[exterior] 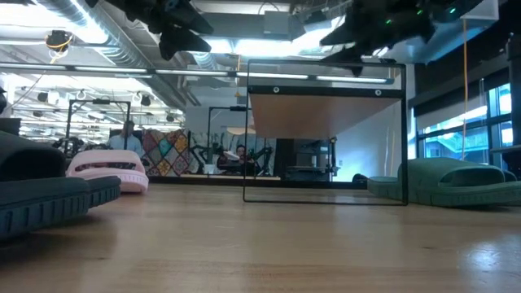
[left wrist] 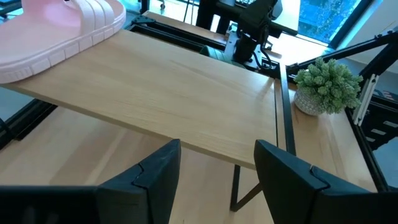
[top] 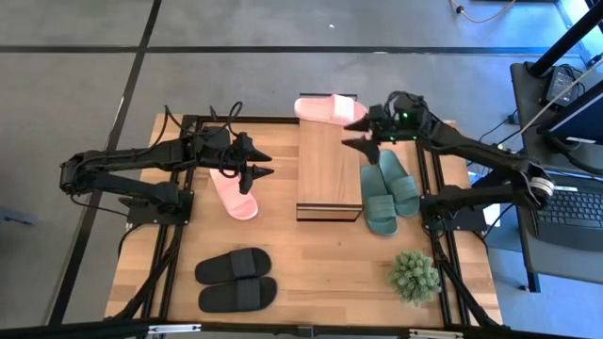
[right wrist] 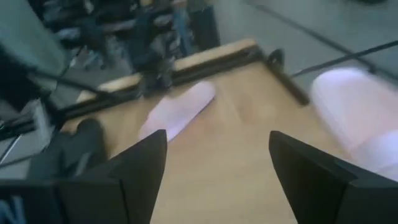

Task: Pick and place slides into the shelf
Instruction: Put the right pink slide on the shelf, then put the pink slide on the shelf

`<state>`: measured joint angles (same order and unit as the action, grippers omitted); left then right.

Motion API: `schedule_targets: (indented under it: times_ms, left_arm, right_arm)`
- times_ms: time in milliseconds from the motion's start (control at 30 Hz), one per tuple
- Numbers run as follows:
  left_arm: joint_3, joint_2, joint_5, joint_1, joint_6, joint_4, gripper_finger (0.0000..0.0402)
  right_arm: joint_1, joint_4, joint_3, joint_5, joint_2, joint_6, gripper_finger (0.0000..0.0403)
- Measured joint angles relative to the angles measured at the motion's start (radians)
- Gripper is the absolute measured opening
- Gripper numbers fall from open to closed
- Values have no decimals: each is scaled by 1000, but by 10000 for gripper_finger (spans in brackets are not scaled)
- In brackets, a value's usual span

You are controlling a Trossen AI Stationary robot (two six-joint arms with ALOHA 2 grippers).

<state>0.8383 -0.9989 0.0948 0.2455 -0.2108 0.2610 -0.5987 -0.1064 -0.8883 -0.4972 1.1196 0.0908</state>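
**Around the shelf: one pink slide up, five waiting, both grippers empty**

At the middle of the table (top: 311, 273) stands the shelf (top: 330, 169), the landmark for everything else. Right of the shelf lies the dark green pair (top: 388, 193); left of it, one pink slide (top: 233, 193) rests on the tabletop; in front of it and to the left sits the black pair (top: 236, 280). The second pink slide (top: 328, 107) lies across the shelf's far end, overhanging the plank there (it could tip off if bumped).

The right gripper (top: 356, 132) hovers over the shelf's far right corner, close to that overhanging slide, fingers spread and holding nothing. A careless swing there would likely knock the slide down. The left gripper (top: 265, 163) hangs just left of the shelf above the loose pink slide, fingers also apart and empty. Descending off-centre risks pinching only the soft strap, so the foam may twist or slip. A small potted plant (top: 415, 275), in front of the shelf to the right, sits near the green pair's path.
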Motion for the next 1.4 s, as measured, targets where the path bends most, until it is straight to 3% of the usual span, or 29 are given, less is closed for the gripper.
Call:
schedule_targets:
  times_ms: [233,500,700,967,1133,1300,1400]
  left_arm:
    - [0,0,0,0,-10,-25,197]
    - [0,0,2,0,-77,-30,197]
    - [0,0,2,-7,-100,-30,197]
    - [0,0,-12,-20,-129,19,197]
    - [0,-10,-139,-7,-202,212,197]
    - [0,-39,-107,45,-334,399,197]
    - [0,-60,-104,77,-337,453,197]
  right_arm:
    - [-1,-304,25,73,-230,-24,283]
    - [-65,-319,190,79,-527,-5,283]
    - [-115,-320,307,88,-673,38,283]
    - [-186,-310,387,88,-735,57,283]
    - [-231,-292,387,88,-731,57,283]
    - [-249,-274,387,83,-727,61,283]
    - [-248,-274,387,75,-722,61,283]
